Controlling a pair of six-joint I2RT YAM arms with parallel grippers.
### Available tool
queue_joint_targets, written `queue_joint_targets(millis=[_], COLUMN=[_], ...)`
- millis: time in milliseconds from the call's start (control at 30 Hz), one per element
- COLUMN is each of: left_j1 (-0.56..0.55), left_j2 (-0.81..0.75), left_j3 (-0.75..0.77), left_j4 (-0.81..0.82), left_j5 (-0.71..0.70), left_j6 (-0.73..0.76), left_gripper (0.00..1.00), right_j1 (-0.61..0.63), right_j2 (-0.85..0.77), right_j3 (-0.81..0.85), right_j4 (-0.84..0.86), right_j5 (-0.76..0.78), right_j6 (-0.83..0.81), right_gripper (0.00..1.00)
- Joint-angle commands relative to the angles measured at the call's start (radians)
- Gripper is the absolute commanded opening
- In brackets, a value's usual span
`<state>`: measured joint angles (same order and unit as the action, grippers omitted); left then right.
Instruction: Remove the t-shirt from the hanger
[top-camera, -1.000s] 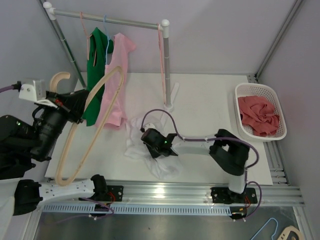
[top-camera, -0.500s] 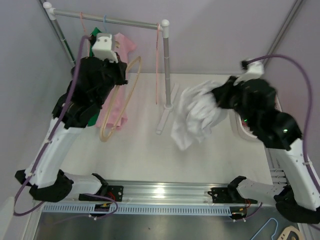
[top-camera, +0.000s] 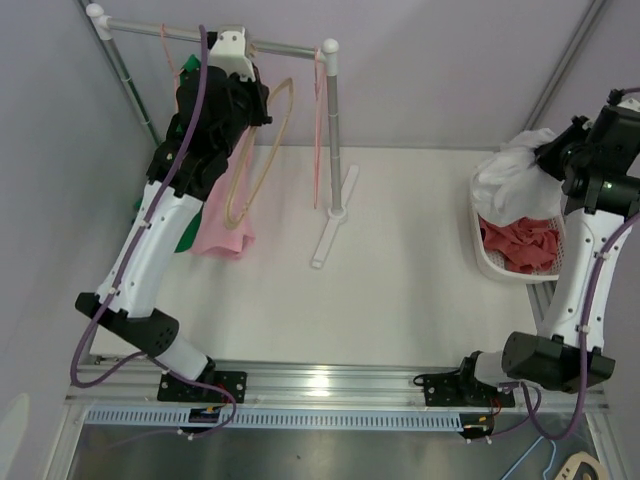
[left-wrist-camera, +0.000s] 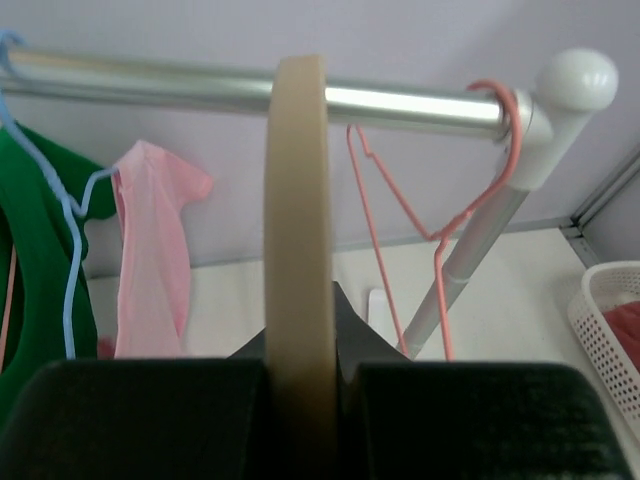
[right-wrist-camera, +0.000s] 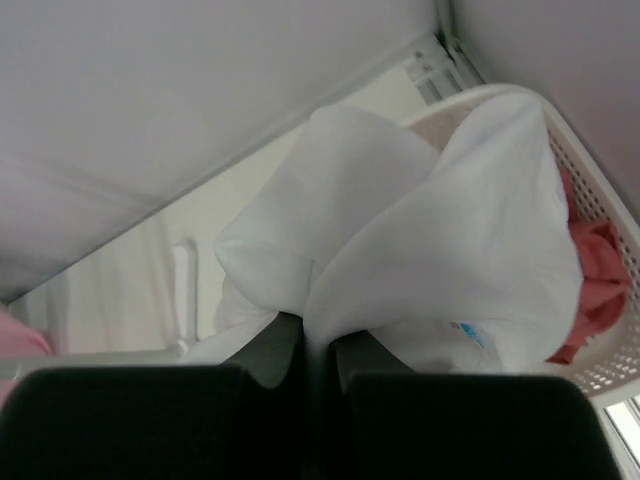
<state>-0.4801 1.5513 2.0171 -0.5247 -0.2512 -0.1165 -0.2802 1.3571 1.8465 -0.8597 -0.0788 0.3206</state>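
T-shirt (top-camera: 512, 175) is off the hanger (left-wrist-camera: 297, 230); main step looks done. Right gripper (right-wrist-camera: 318, 365) jaws pinch it above the basket (top-camera: 498, 272), right of frame; drop not yet made. Left gripper (left-wrist-camera: 300, 372) jaws clamp the bare hanger by the rail (top-camera: 285, 46), upper left.

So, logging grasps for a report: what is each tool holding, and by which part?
Left tool: the beige hanger, clamped across its flat band. Right tool: the white t-shirt, pinched at a bunched fold.
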Motion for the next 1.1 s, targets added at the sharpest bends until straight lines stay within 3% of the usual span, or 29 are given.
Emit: queue_joint_targets(millis=[0,67,100,133,167,200,233,333,400,567,833,1067], left_j1=[0.026,0.046,0.051,0.058,0.058,0.06,0.064,0.066,0.067,0.067,0.066,0.046], left_j2=[0.055,0.111,0.124,0.141,0.15,0.161,0.171,0.234,0.276,0.319,0.355,0.34], left_j3=[0.147,0.176,0.186,0.189,0.19,0.202,0.221,0.291,0.354,0.394,0.37,0.293], left_j4=[0.086,0.072,0.084,0.097,0.121,0.124,0.129,0.103,0.094,0.107,0.098,0.104], left_j5=[0.047,0.081,0.102,0.122,0.122,0.131,0.145,0.155,0.167,0.19,0.309,0.3], left_j6=[0.028,0.014,0.014,0.024,0.031,0.035,0.041,0.064,0.066,0.049,0.012,0.006], left_gripper=[0.01,0.01,0.01,0.01,0.01,0.01,0.01,0.01,0.01,0.01,0.01,0.01], right_j1=[-0.126,-0.166,-0.174,-0.209,-0.24,-0.267,-0.29,-0.251,-0.147,-0.011,0.125,0.144], right_j2=[0.019,0.051,0.072,0.109,0.123,0.131,0.138,0.125,0.091,-0.035,-0.088,-0.098], right_j3=[-0.094,-0.133,-0.145,-0.167,-0.177,-0.193,-0.204,-0.132,-0.112,-0.13,-0.168,-0.188], right_j4=[0.122,0.155,0.174,0.183,0.2,0.224,0.24,0.2,0.195,0.235,0.225,0.24], right_j5=[-0.108,-0.114,-0.08,-0.061,-0.046,-0.055,-0.064,0.006,0.054,-0.009,-0.038,-0.064], right_j6=[0.078,0.093,0.103,0.106,0.118,0.148,0.155,0.108,0.054,0.04,0.015,0.029], right_gripper=[0.0,0.01,0.16,0.39,0.51,0.79,0.97,1.0,1.0,0.99,0.99,1.0])
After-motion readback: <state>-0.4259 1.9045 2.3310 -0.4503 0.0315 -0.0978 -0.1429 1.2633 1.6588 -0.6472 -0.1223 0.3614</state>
